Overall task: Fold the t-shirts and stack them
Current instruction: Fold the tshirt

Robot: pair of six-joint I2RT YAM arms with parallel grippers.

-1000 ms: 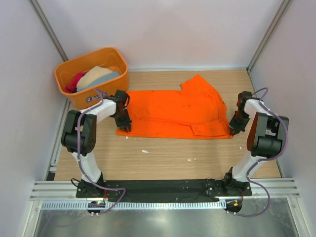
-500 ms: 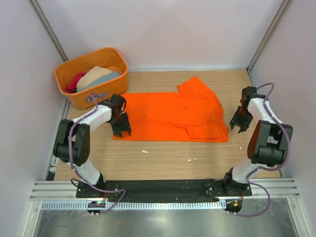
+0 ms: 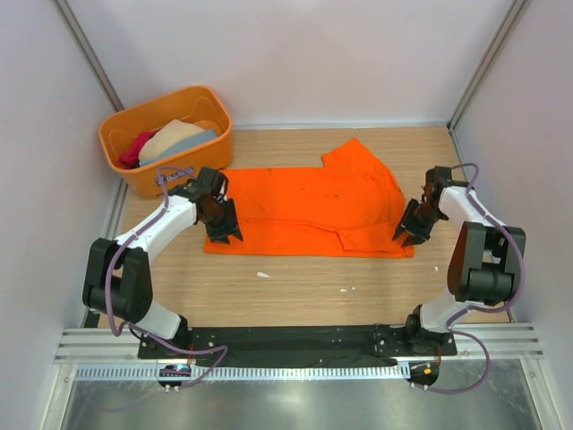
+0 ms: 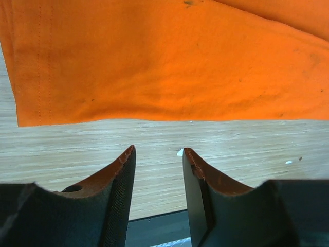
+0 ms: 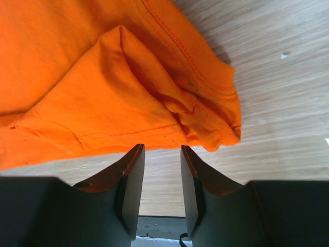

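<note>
Left hand (image 3: 223, 235): jaws partway apart and gripping nothing. It sits at the near left corner of the orange t-shirt (image 3: 304, 206), and bare table (image 3: 304, 278) shows in the gap between its fingers.
Right hand (image 3: 405, 235): jaws also partway apart and empty. It sits at the near right corner, where a doubled-over flap of cloth bunches just ahead of the fingertips.
Orange t-shirt: lies spread on the table between the two hands. Its near edge runs just beyond both sets of fingertips in the wrist views.
Long axis: runs left to right across the table, so each hand faces one end of the same near edge.
Nearer hand: neither clearly. Each is close to its own corner, and the right looks slightly closer to cloth.
Coming move, as a judgement: both hands need to reach a little forward onto the near edge to pinch it, then carry it away toward the far edge.
Remaining t-shirts (image 3: 175, 139): heaped in the orange tub (image 3: 134, 177) at the far left, close to the left hand and well apart from the right.
</note>
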